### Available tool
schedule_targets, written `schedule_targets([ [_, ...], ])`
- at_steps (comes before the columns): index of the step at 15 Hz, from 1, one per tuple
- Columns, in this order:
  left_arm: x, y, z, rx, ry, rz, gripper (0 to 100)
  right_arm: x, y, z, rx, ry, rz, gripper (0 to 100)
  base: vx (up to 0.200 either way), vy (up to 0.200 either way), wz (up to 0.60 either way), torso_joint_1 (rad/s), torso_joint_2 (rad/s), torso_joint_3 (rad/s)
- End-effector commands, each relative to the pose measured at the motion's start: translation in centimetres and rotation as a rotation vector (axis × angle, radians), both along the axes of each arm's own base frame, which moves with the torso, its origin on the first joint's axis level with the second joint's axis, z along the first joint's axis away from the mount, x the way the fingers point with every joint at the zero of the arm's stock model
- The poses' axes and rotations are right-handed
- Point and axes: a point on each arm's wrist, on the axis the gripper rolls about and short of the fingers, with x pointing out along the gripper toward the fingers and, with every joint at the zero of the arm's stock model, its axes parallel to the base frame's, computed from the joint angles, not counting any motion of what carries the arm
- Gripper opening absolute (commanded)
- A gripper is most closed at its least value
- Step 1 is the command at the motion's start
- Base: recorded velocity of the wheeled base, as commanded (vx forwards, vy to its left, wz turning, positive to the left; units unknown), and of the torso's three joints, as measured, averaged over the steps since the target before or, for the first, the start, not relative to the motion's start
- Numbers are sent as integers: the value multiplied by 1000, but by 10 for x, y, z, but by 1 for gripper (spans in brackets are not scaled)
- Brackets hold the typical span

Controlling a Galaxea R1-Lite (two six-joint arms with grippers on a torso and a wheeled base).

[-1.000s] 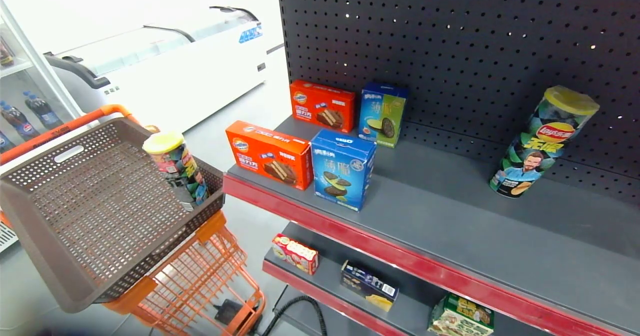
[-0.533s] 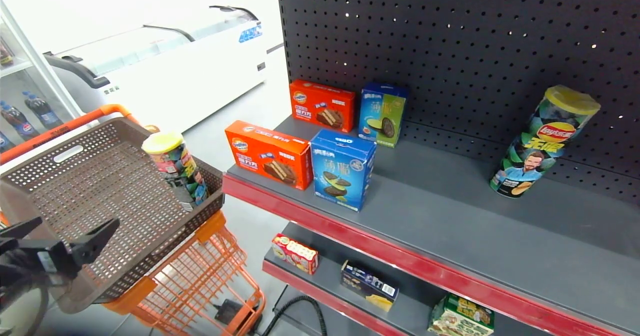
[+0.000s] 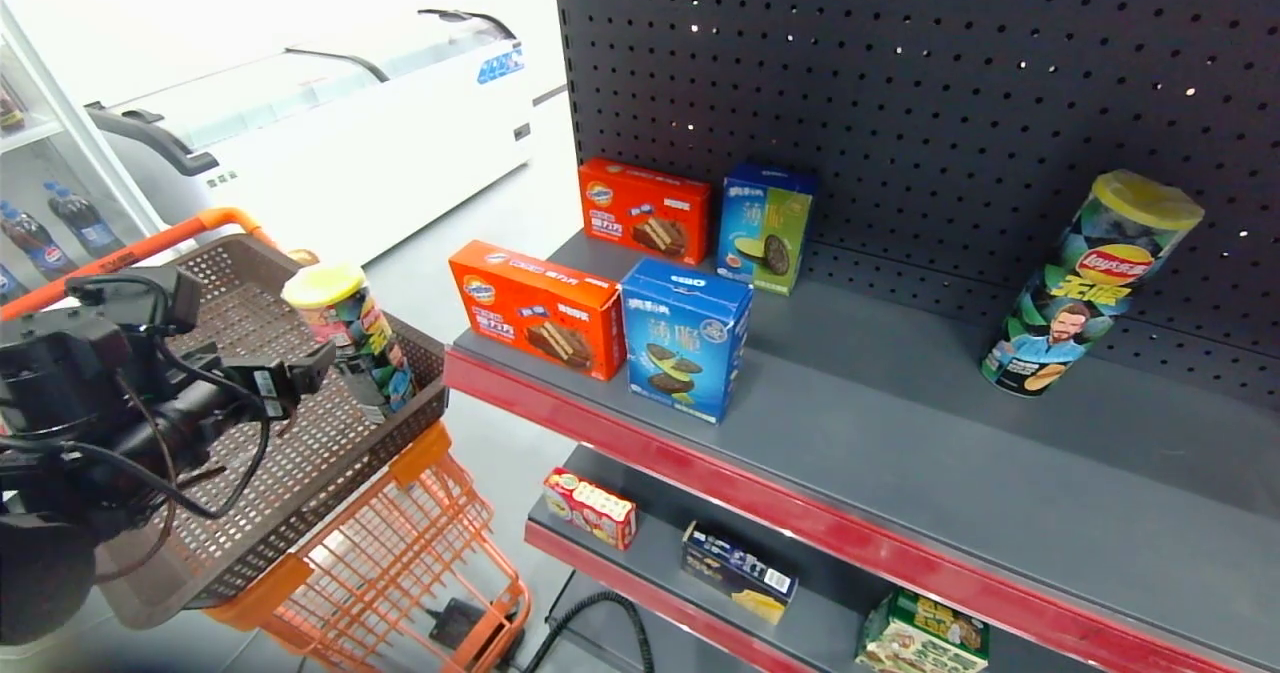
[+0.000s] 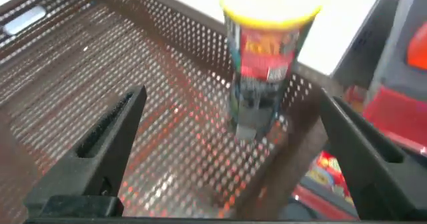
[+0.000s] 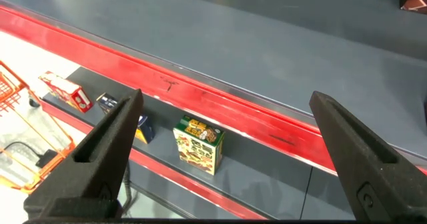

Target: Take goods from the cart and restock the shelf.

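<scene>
Now our left hand (image 4: 230, 103) hangs spread wide in front of the yellow-lidded chip can (image 3: 349, 339), which stands upright in the cart basket (image 3: 150, 553) at the corner nearest the shelf (image 3: 900, 453). We should centre the can between the fingers (image 4: 107, 137) and close on its mid-body — not the lid (image 3: 325, 284) — so it lifts upright without tipping against the basket wall.
</scene>
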Motion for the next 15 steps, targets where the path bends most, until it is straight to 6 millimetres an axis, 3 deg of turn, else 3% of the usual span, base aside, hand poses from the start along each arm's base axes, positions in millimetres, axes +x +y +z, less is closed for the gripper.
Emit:
schedule_targets([
  [1, 37, -3, -24, -14, 22, -23, 100, 0, 0, 0, -1, 0, 0, 100, 0, 0, 0, 0, 0, 0],
  [9, 94, -9, -45, -41, -35, -53, 100, 0, 0, 0, -1, 0, 0, 100, 0, 0, 0, 0, 0, 0],
  [15, 113, -11, -58, -37, -78, -63, 100, 0, 0, 0, -1, 0, 0, 100, 0, 0, 0, 0, 0, 0],
])
